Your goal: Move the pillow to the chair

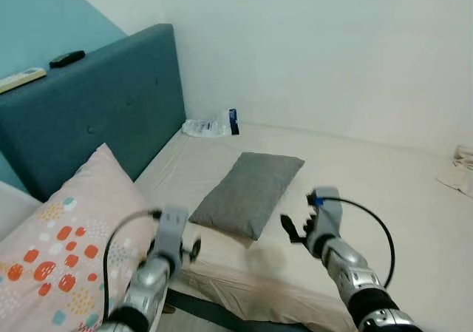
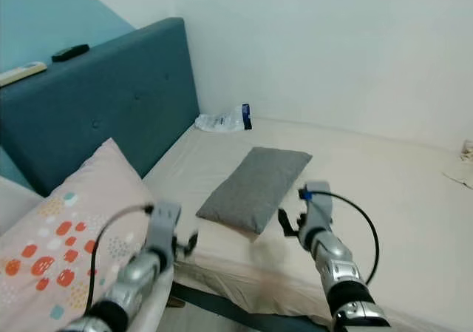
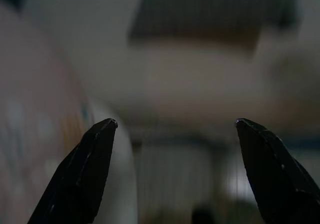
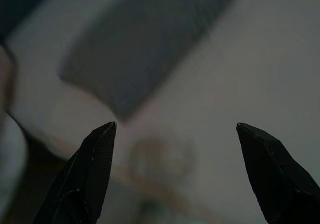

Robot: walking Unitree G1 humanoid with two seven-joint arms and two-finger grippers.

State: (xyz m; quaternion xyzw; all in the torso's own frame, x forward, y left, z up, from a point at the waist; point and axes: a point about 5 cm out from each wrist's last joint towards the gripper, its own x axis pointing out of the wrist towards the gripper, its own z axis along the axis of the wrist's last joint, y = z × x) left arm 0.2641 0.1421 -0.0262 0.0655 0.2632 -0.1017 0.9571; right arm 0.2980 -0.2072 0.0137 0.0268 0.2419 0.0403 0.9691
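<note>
A small grey pillow (image 1: 248,191) lies flat on the beige mattress (image 1: 384,191), one end near the bed's near edge. It shows blurred in the right wrist view as the grey pillow (image 4: 145,39). My right gripper (image 1: 298,225) is raised over the mattress's near edge, just right of the pillow, open and holding nothing. My left gripper (image 1: 191,249) hangs beside the bed's near edge, below the pillow's near corner, also open and holding nothing. Neither touches the pillow.
A large pink pillow with coloured spots (image 1: 66,254) lies at the left against the blue headboard (image 1: 96,103). Two remotes (image 1: 66,58) rest on top of the headboard. A plastic packet (image 1: 212,126) lies at the bed's far corner by the white wall.
</note>
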